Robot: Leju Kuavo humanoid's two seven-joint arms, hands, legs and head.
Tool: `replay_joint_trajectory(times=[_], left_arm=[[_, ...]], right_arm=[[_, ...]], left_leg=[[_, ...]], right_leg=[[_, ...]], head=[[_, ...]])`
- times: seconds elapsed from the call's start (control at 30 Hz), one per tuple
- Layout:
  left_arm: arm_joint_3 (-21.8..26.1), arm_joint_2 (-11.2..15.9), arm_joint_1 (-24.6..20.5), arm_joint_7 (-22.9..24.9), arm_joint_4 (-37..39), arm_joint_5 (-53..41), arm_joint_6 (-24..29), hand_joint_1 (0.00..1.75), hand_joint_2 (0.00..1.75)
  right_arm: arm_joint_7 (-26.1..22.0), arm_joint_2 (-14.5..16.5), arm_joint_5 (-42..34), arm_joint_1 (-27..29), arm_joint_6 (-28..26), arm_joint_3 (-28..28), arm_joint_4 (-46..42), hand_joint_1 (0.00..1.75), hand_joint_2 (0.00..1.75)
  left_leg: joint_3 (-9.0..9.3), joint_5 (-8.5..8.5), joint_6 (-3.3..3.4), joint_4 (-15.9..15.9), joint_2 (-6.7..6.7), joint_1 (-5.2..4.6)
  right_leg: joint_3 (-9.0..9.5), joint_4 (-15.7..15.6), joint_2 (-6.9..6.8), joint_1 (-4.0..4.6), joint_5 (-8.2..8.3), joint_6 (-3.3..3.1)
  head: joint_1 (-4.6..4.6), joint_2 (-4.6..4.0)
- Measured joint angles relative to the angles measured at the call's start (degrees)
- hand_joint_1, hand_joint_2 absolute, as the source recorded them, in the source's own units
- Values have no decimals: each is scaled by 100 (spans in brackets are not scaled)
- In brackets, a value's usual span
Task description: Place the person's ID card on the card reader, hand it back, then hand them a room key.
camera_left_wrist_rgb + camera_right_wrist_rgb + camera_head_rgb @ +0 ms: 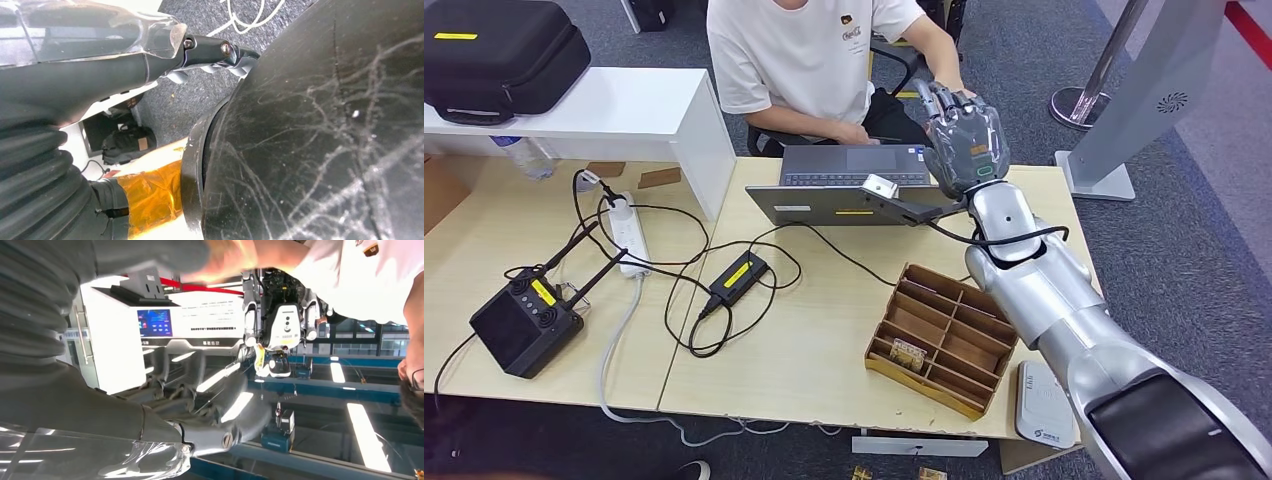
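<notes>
Silver right hand [965, 140] raised, shirt logo [851, 32] reads Coca-Cola

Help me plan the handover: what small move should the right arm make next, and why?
Probably hold still with the right robot hand raised: it sits over the laptop, meeting the person's hand, and whether a card is in it cannot be told.

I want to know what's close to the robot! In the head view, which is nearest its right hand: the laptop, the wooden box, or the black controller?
From the right hand:
1. Laptop, just beside it, on the table's far side.
2. Wooden box, on the near right.
3. Black controller, far left.
</notes>
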Motion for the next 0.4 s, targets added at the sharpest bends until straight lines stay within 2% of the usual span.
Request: replay_joint_trajectory(times=[0.23,0.4], left_arm=[[33,10,1,60,0,66,-93,0,175],[45,21,7,45,0,111,-90,0,175]], right_arm=[[43,-23,34,-2,2,-4,1,0,175],[174,-272,185,-5,2,-42,25,0,175]], left_leg=[[1,1,0,4,0,0],[0,0,0,8,-3,0]], right_leg=[[0,0,0,0,3,2],[1,-2,-2,0,3,2]], head=[[0,0],[0,0]])
